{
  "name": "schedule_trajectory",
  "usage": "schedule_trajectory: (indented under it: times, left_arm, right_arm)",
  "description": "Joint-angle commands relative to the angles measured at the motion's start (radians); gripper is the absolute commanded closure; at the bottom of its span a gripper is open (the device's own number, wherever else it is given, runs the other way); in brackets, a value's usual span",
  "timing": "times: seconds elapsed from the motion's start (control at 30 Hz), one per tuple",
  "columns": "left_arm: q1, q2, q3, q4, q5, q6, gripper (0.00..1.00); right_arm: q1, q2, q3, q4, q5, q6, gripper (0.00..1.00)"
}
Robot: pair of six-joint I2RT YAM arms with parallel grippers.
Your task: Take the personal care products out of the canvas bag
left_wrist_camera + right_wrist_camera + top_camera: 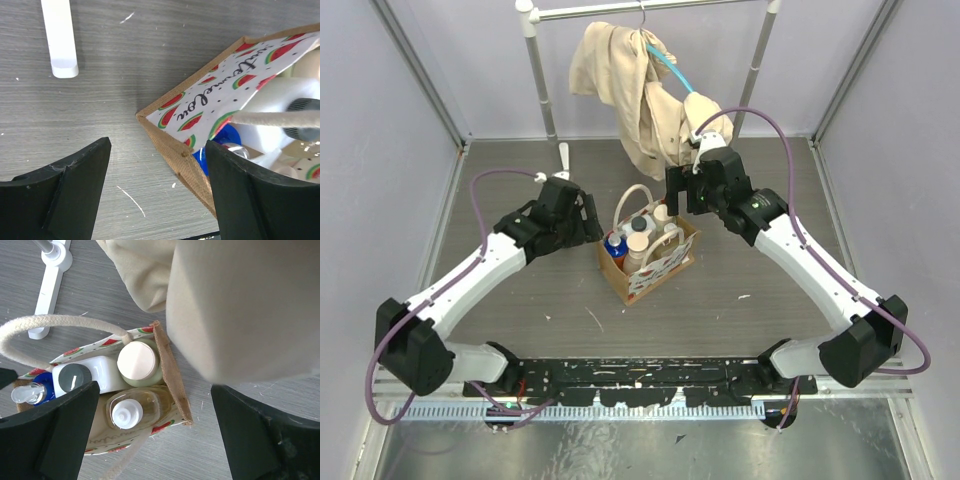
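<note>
Canvas bag [658,270]: we see it upright on the grey table [520,300], about the middle, between the two arms, its watermelon panel turned to the near right.
Products: all are inside the bag. The cream-lidded jar [136,360] touches the white bottle [102,374] with a grey cap. The amber bottle [145,404] stands just beside the jar. The blue-capped bottle [44,382] is at the left end.
Left gripper [592,222]: released and grasping nothing. It is just left of the bag, and one finger reaches over the bag's left edge.
Right gripper [680,190]: wide apart and empty, above the far right side of the bag.
Beige garment [630,80]: it hangs from the rack at the far side, close behind the right gripper.
</note>
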Motion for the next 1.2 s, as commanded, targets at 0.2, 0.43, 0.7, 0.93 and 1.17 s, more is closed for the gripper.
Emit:
schedule_trajectory:
  times: [0.2,0.43,0.7,0.93,1.17]
  left_arm:
    - [-0.012,0.109,-0.006,0.001,0.068,0.004,0.18]
    - [-0.014,0.167,-0.012,-0.021,0.099,0.006,0.39]
    - [-0.017,0.193,-0.019,-0.058,0.093,0.011,1.0]
    - [-0.027,0.109,-0.029,-0.104,0.087,0.005,1.0]
    - [-0.048,0.008,-0.057,-0.131,0.103,-0.031,1.0]
  right_arm:
    - [0.006,0.008,0.034,0.029,-0.013,0.014,0.0]
    - [0.022,0.075,0.081,0.014,-0.05,0.012,0.0]
    - [0.03,0.165,0.13,-0.045,-0.121,-0.004,0.0]
    - [0.031,0.146,0.087,-0.082,-0.133,-0.011,0.0]
    - [0.038,0.082,0.031,-0.135,-0.186,-0.011,0.0]
